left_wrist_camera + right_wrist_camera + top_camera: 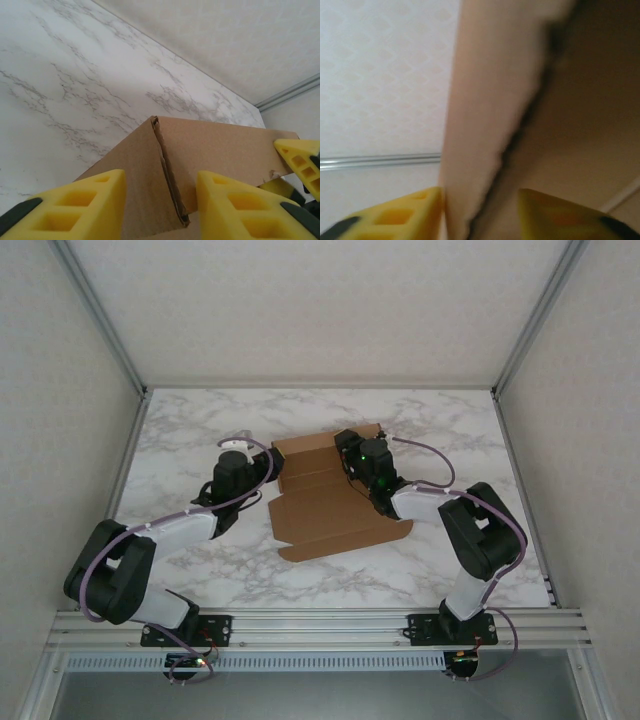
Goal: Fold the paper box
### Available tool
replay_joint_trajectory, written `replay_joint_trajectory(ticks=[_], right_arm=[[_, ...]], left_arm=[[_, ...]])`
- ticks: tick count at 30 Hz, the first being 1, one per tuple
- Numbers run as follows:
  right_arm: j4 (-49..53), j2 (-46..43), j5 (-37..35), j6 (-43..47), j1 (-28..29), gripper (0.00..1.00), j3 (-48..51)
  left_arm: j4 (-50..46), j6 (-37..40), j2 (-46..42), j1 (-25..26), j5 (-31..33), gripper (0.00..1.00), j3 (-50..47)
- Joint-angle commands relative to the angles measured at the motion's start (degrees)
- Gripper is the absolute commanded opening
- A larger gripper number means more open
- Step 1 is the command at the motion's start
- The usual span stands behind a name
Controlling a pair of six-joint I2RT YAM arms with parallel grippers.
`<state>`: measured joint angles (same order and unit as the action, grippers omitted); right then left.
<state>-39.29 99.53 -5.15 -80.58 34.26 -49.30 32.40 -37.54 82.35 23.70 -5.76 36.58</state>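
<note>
The paper box (330, 505), plain brown cardboard, lies mid-table with its far wall standing up. My left gripper (266, 466) is at the box's far left corner. In the left wrist view its yellow fingers (90, 205) sit close on either side of the folded corner (167, 185), closing on it. My right gripper (352, 448) is just right of the middle of that wall. In the right wrist view a blurred cardboard flap (480, 150) fills the gap and touches one finger (405, 215). A right fingertip (300, 160) also shows by the wall in the left wrist view.
The marble table (200, 420) is ringed by pale enclosure walls (320, 300) with metal posts at the back corners. Both arm bases are bolted to the rail (320, 625) at the near edge. Bare tabletop lies to the far left and far right of the box.
</note>
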Motion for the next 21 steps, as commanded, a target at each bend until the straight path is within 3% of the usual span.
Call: replay_joint_trajectory(ticks=[1,4,8,12,16,19,21], right_arm=[[3.1,-1.5,5.7,5.0,-0.8,0.63,0.4],[6.2,-5.1,8.5,9.5,-1.3,0.74,0.5],[15.8,-11.6,10.2,17.2,-2.3,0.78,1.0],[25.8,-19.1,10.3,27.0,-5.0,0.75,0.6],[40.1,-24.6,2.9,37.3,-7.3,0.69,-4.2],[46.0,-26.0,-2.2,39.6,-9.9,0.66,-6.4],[46.8,-26.1,-1.3,40.3,-11.9,0.65,-6.6]], left_arm=[[-4.1,-0.3,1.4,-1.3,2.2,0.4,0.3],[-5.3,0.5,1.5,-1.9,2.2,0.39,1.5],[-7.6,2.5,2.5,-2.0,2.1,0.38,4.1],[-9.9,5.6,3.9,-1.9,2.4,0.38,6.9],[-11.6,8.6,5.4,-2.0,2.4,0.37,9.6],[-12.4,10.2,6.4,-1.9,2.5,0.36,11.2],[-12.4,10.8,6.9,-2.0,2.5,0.35,11.8]])
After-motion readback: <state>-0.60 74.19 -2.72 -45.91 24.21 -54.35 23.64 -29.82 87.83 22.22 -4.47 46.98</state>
